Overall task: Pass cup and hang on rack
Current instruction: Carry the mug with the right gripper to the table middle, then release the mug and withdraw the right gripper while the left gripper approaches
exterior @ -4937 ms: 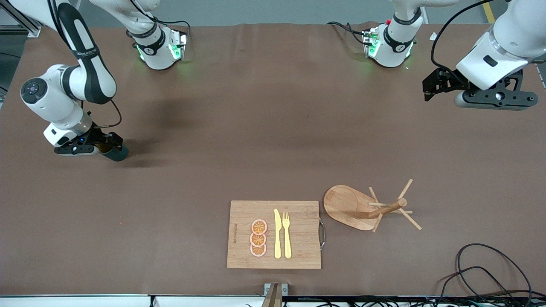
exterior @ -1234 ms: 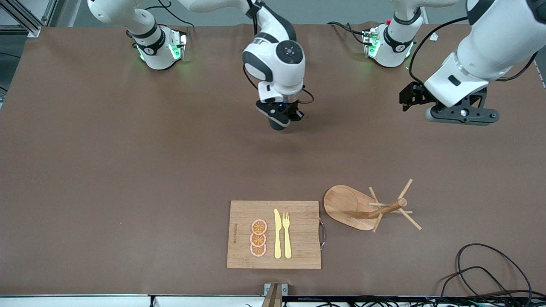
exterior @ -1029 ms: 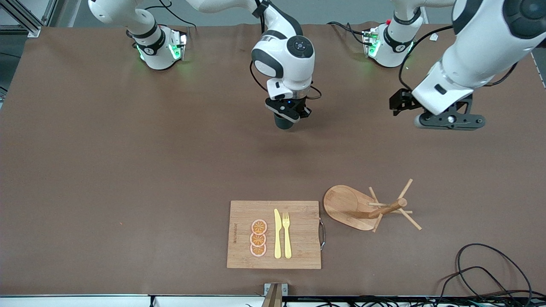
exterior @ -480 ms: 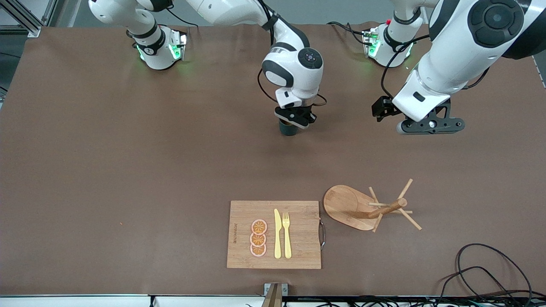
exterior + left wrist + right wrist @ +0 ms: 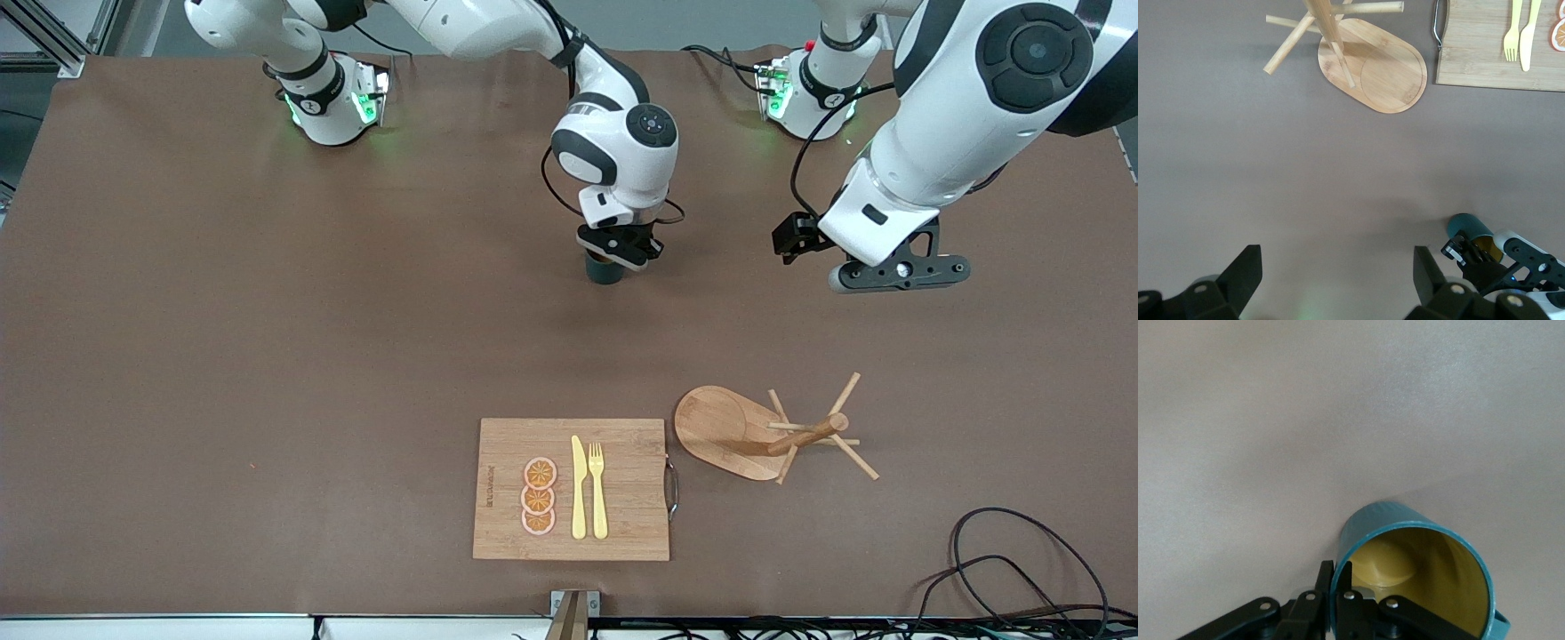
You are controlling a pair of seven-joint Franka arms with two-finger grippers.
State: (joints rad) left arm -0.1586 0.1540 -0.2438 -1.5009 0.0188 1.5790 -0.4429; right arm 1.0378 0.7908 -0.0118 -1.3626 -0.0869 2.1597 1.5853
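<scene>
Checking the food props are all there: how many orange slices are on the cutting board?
3 orange slices, stacked in a line on the cutting board, beside the yellow knife; none look hidden.

Rack (image 5: 745,433) beside board (image 5: 571,489), w/ cutlery (image 5: 588,488) on.

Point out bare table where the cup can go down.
Bare brown table lies under the cup, between both pincers and the board. It is crowded nearer the front camera, where board and rack sit side by side.
</scene>
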